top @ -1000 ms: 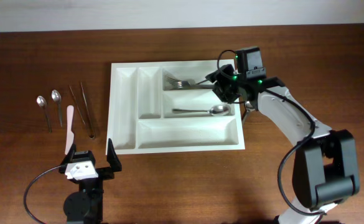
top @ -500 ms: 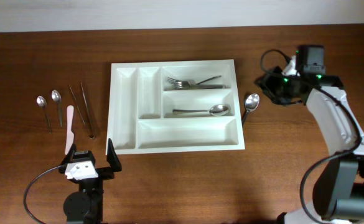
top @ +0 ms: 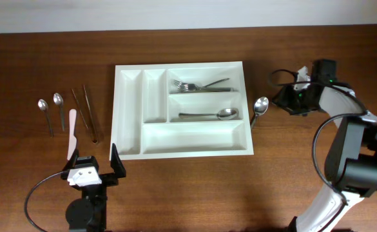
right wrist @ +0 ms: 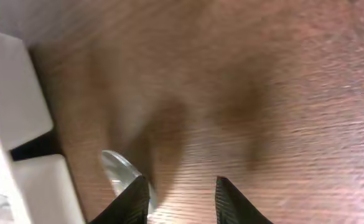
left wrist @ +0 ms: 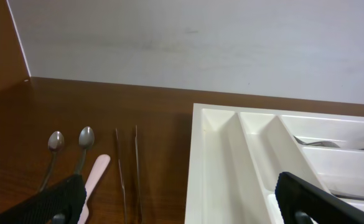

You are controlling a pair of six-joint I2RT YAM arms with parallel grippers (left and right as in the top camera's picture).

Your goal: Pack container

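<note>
A white cutlery tray (top: 178, 148) lies in the middle of the table, with forks (top: 198, 85) in its top right compartment and a spoon (top: 211, 115) in the one below. A loose spoon (top: 260, 107) lies on the table just right of the tray and shows in the right wrist view (right wrist: 121, 171) beside one finger. My right gripper (top: 286, 98) is open and empty, just right of that spoon. My left gripper (top: 93, 169) is open and empty at the front left, near the tray's corner (left wrist: 250, 162).
Left of the tray lie two small spoons (top: 51, 109), a pink-handled knife (top: 73, 132) and two thin metal sticks (top: 86, 113); they show in the left wrist view too (left wrist: 82, 146). A pale wall stands behind the table.
My right gripper left the tray's fork compartment, swung right past the tray and lowered beside the loose spoon. The forks now lie uncovered. The left arm has not moved.
</note>
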